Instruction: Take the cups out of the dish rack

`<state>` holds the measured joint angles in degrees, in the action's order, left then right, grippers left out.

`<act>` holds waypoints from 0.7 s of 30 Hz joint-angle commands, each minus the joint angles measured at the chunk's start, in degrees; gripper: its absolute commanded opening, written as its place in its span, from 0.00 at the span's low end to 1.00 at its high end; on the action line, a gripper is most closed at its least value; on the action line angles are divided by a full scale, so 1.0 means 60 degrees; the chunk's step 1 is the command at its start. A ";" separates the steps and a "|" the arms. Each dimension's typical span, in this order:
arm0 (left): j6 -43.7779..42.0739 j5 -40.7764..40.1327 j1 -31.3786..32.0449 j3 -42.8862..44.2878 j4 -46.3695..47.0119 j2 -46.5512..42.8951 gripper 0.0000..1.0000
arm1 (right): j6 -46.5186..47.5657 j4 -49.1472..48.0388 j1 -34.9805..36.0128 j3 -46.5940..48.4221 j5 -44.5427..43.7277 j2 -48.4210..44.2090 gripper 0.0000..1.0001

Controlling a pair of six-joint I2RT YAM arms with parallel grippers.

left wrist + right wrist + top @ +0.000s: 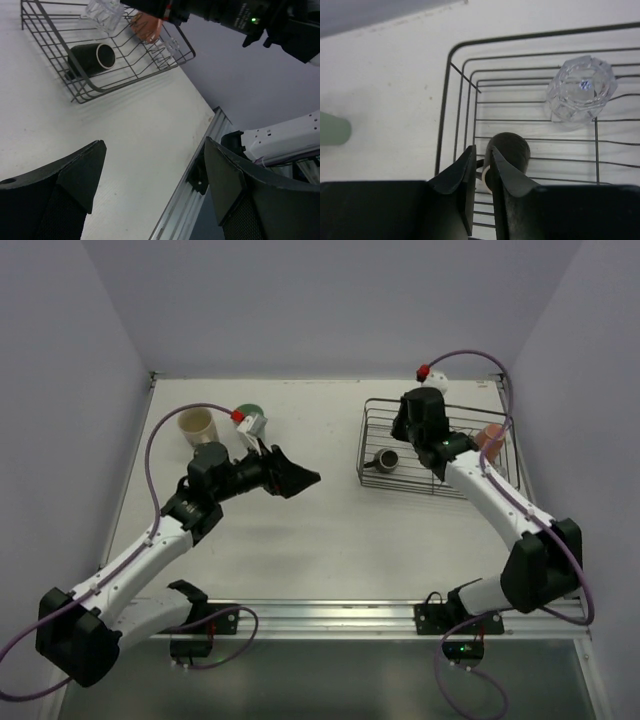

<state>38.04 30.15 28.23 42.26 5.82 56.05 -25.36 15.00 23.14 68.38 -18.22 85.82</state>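
The dish rack [380,402] stands at the right of the table. In it a dark brown cup [512,150] lies on its side, beside a clear glass tumbler [581,87] and a salmon-pink cup [147,30]. My right gripper [482,150] is above the rack and is nearly shut, with the brown cup below it, not held. My left gripper [155,142] hangs open over the bare middle of the table with nothing between its fingers. A cream cup [197,426] and a mint green cup [250,418] stand on the table at the back left.
The rack's wire sides and tines [125,82] surround the brown cup. The metal rail [330,618] runs along the table's near edge. Walls close the back and both sides.
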 commanded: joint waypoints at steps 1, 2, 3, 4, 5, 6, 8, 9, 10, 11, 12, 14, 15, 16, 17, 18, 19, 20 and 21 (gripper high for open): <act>0.1202 0.0088 0.0494 0.0163 0.1912 0.0647 0.84 | -0.0341 -0.0815 -0.0456 -0.0467 0.0704 -0.1367 0.19; 0.1465 -0.0305 0.0553 0.0164 0.2408 0.0793 0.84 | -0.0531 -0.1048 -0.0806 -0.0657 0.1113 -0.1862 0.19; 0.1917 -0.0424 0.0612 0.0120 0.2790 0.1070 0.84 | -0.1041 -0.1239 -0.1041 -0.1181 0.2263 -0.2143 0.19; 0.2052 -0.0513 0.0729 0.0120 0.3200 0.1247 0.83 | -0.1321 -0.1923 -0.1290 -0.1535 0.2855 -0.2435 0.19; 0.2198 -0.0586 0.0788 0.0294 0.3552 0.1437 0.83 | -0.1585 -0.2219 -0.1553 -0.1843 0.3121 -0.2888 0.19; 0.2272 -0.0645 0.0832 0.0426 0.3556 0.1831 0.83 | -0.1530 -0.2324 -0.1571 -0.2078 0.3269 -0.2979 0.19; 0.2244 -0.0616 0.1022 0.0733 0.3701 0.2112 0.82 | -0.0918 -0.1523 -0.1571 -0.1745 0.3095 -0.2676 0.26; 0.2171 -0.0660 0.1110 0.0822 0.3702 0.2287 0.82 | -0.0697 -0.1229 -0.1542 -0.1439 0.3153 -0.2484 0.29; 0.2098 -0.0747 0.1241 0.0881 0.3528 0.2332 0.82 | -0.0506 -0.0762 -0.1512 -0.1349 0.3139 -0.2308 0.33; 0.1909 -0.0835 0.1301 0.0997 0.3410 0.2376 0.82 | -0.0156 -0.0613 -0.1396 -0.1333 0.3052 -0.1987 0.36; 0.1834 -0.0894 0.1374 0.1013 0.3337 0.2362 0.82 | -0.0036 -0.0437 -0.1337 -0.1362 0.3051 -0.1854 0.39; 0.1586 -0.1011 0.1404 0.0999 0.3088 0.2348 0.82 | 0.0387 -0.0114 -0.1104 -0.1450 0.2862 -0.1648 0.47; 0.1483 -0.1055 0.1404 0.0955 0.3014 0.2289 0.82 | 0.0491 0.0003 -0.1001 -0.1508 0.2846 -0.1430 0.50; 0.1380 -0.1186 0.1418 0.0955 0.2753 0.2260 0.82 | 0.0536 0.0352 -0.0840 -0.1465 0.2773 -0.1297 0.52; 0.1162 -0.1289 0.1404 0.0955 0.2605 0.2231 0.82 | 0.0580 0.0501 -0.0606 -0.1334 0.2541 -0.1136 0.58; 0.1044 -0.1348 0.1418 0.0955 0.2487 0.2129 0.82 | 0.0566 0.0662 -0.0531 -0.1290 0.2495 -0.0801 0.61; 0.0955 -0.1436 0.1433 0.0940 0.2254 0.2084 0.82 | 0.0522 0.0881 -0.0502 -0.1275 0.2465 -0.0667 0.64; 0.0766 -0.1480 0.1433 0.0925 0.2150 0.2026 0.82 | 0.0434 0.0854 -0.0458 -0.1318 0.2422 -0.0608 0.75; 0.0677 -0.1524 0.1433 0.0925 0.2048 0.1924 0.82 | 0.0390 0.0796 -0.0443 -0.1521 0.2291 -0.0578 0.81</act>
<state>45.93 23.42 36.51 45.78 19.70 70.22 -24.34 17.12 19.97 58.98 -2.22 81.78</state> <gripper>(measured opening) 0.822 0.762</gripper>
